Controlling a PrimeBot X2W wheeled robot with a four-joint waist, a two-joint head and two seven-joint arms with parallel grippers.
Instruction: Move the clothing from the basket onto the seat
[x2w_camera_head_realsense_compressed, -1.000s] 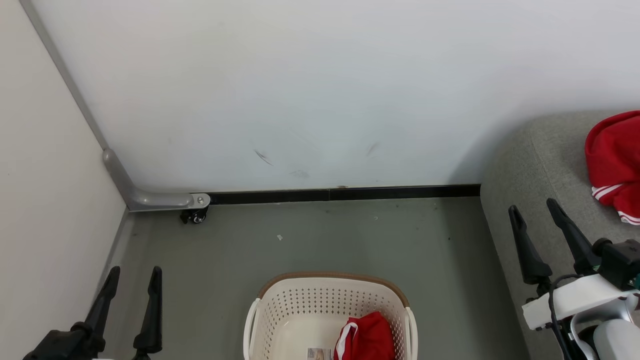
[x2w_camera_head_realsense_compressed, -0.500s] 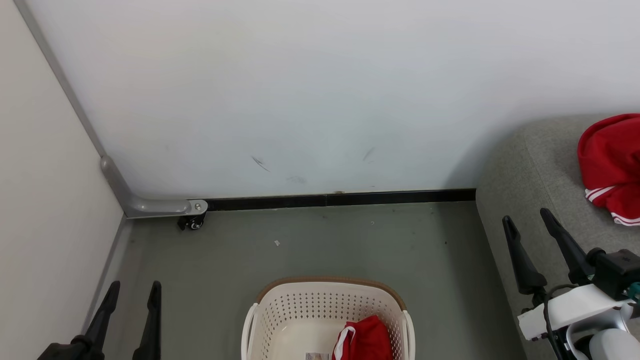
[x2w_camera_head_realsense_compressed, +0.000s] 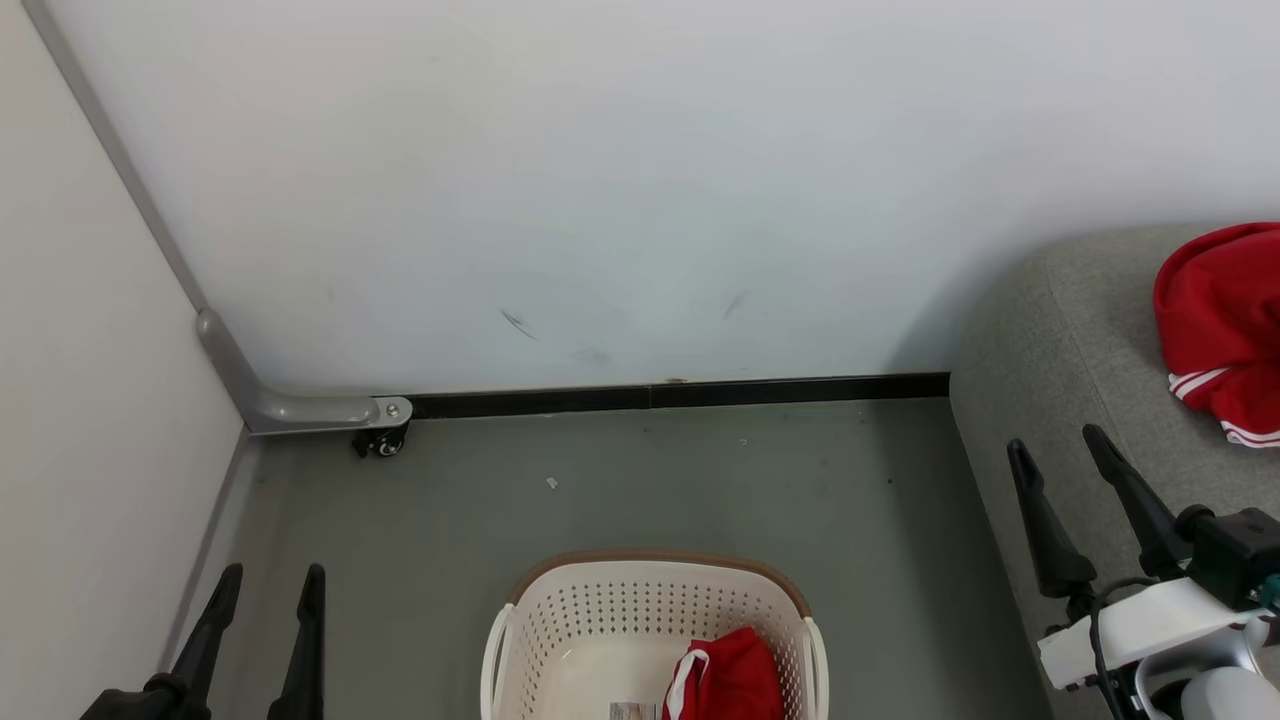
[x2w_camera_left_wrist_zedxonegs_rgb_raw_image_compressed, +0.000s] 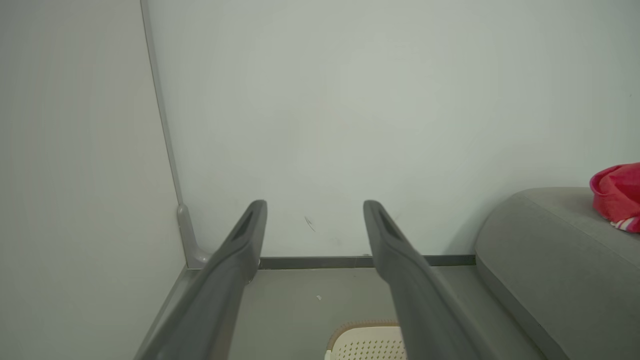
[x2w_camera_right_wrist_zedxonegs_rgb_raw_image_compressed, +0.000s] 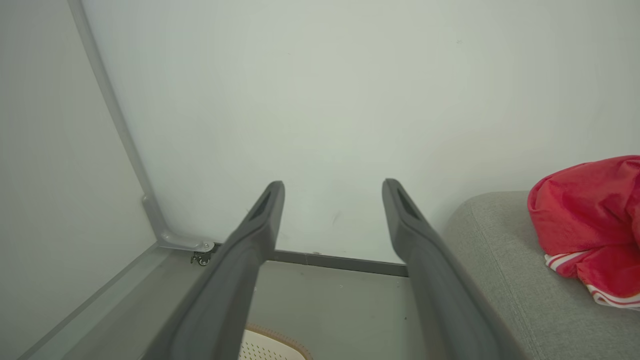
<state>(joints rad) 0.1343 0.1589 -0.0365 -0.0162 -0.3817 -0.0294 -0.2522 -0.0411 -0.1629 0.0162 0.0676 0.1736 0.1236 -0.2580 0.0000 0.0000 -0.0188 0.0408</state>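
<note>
Basket (x2w_camera_head_realsense_compressed: 650, 556) between left gripper (x2w_camera_head_realsense_compressed: 274, 572) and right gripper (x2w_camera_head_realsense_compressed: 1053, 442), both spread, empty; holds red clothing (x2w_camera_head_realsense_compressed: 735, 675), paper label (x2w_camera_head_realsense_compressed: 633, 711), print unreadable; second red garment (x2w_camera_head_realsense_compressed: 1215, 320) on seat (x2w_camera_head_realsense_compressed: 1060, 350), beyond right gripper.

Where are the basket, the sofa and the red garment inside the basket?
basket (x2w_camera_head_realsense_compressed: 650, 605), head view, on its perforated far wall.
sofa (x2w_camera_head_realsense_compressed: 1080, 350), head view, on bare grey fabric near its corner.
garment (x2w_camera_head_realsense_compressed: 740, 680), head view, on its red middle.

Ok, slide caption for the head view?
Open left gripper and right gripper flank the basket holding one red garment; a second garment lies on the sofa.
</note>
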